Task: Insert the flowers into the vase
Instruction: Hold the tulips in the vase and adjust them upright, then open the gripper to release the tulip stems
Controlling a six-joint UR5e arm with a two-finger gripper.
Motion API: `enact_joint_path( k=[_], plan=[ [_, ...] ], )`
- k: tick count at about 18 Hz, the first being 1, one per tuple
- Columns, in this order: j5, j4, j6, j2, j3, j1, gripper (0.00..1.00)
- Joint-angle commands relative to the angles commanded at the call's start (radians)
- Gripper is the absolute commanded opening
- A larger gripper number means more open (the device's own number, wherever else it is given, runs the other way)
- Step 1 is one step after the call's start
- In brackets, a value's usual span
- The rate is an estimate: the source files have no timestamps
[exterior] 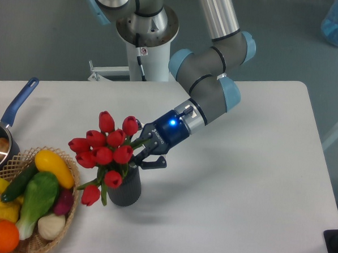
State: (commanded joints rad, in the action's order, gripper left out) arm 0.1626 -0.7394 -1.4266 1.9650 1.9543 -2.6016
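The flowers [106, 152] stand with their stems inside the vase [126, 186], which sits upright on the white counter [240, 181] near its front-left area, just right of the wicker basket [68, 203]. The red buds spread above and to the left of the vase mouth, and one bud droops over the vase's left side. The end effector [138, 153] reaches in from the right at a downward angle, with its fingers at the stems just above the vase mouth; whether the fingers clamp the stems or stand apart from them cannot be told, because buds and leaves cover the tips. The basket holds vegetables and fruit. A blue-handled saucepan [4, 130] sits at the left edge of the counter, behind the basket
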Motion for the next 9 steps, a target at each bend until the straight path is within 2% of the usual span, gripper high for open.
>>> enact_joint_path(
  k=[4,5,8,9],
  plan=[
    [0.0,0.0,-0.002,0.0,0.0,0.0,0.41],
    [0.0,0.0,-0.002,0.0,0.0,0.0,0.48],
    [0.002,0.0,-0.003,0.0,-0.002,-0.002,0.51],
    [0.002,0.0,-0.003,0.002,-0.002,-0.002,0.55]
  ],
)
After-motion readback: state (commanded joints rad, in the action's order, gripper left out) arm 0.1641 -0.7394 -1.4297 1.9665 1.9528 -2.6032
